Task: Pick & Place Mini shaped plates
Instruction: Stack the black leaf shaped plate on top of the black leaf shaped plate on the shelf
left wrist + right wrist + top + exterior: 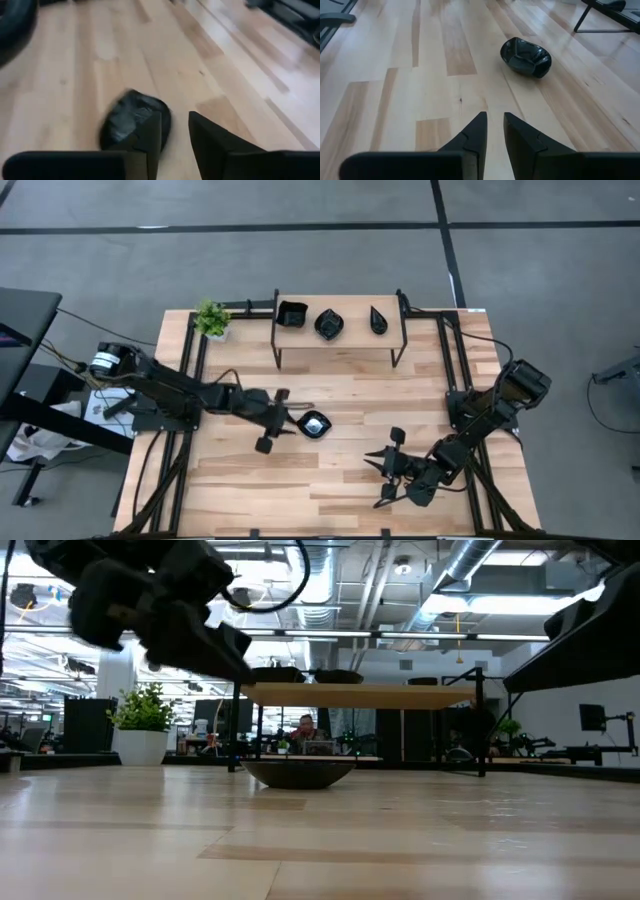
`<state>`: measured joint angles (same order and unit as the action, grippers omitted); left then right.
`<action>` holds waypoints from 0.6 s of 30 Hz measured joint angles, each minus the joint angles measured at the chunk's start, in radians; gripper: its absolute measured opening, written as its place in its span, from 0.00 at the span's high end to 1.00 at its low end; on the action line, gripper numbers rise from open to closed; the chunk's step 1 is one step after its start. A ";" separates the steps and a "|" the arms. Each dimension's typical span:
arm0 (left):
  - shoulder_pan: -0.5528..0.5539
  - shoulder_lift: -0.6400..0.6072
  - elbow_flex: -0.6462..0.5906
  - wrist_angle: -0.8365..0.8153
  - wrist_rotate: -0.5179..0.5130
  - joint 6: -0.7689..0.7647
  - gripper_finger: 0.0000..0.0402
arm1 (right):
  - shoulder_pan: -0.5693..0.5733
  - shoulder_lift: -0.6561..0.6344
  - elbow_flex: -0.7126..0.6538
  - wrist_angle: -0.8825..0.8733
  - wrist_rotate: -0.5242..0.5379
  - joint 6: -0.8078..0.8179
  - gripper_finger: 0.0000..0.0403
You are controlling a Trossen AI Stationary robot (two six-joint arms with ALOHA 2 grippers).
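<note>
- High view: a small wooden shelf stands at the far side of the table. On it sit three black mini plates: a square plate, a round flower-like plate and a teardrop plate. A green potted plant stands just beside the shelf, at its left end. In front of the shelf, on the bare wood, lies a fourth dish, the loose plate. The left gripper is just beside this plate, on the side away from the right arm; I cannot tell from here if a finger touches it. The right gripper is farther from the shelf, well apart from the loose plate.
- Low view: the loose plate rests flat on the table, in front of the shelf. The plates on the shelf show only as dark thin edges. The left arm is a dark blurred mass above, cut off by the frame.
- Left wrist view: the picture is blurred. The left gripper has its fingers a little apart, holding nothing; one finger hides part of the loose plate.
- Right wrist view: the right gripper has only a narrow gap between the fingers and is empty. The loose plate lies well ahead of it.
</note>
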<state>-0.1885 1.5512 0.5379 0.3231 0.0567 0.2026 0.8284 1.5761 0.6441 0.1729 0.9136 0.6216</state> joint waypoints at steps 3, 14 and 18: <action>-0.043 0.042 -0.009 0.016 -0.005 0.017 0.71 | -0.011 0.000 0.000 0.002 0.001 0.000 0.85; -0.146 0.233 0.030 0.155 -0.183 0.100 0.51 | -0.033 0.000 0.000 0.025 0.000 0.000 0.85; -0.140 0.301 0.078 0.157 -0.217 0.109 0.50 | -0.029 0.000 0.000 0.025 0.000 0.000 0.85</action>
<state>-0.3280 1.8519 0.6158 0.4801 -0.1606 0.3111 0.7992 1.5761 0.6441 0.1983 0.9138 0.6212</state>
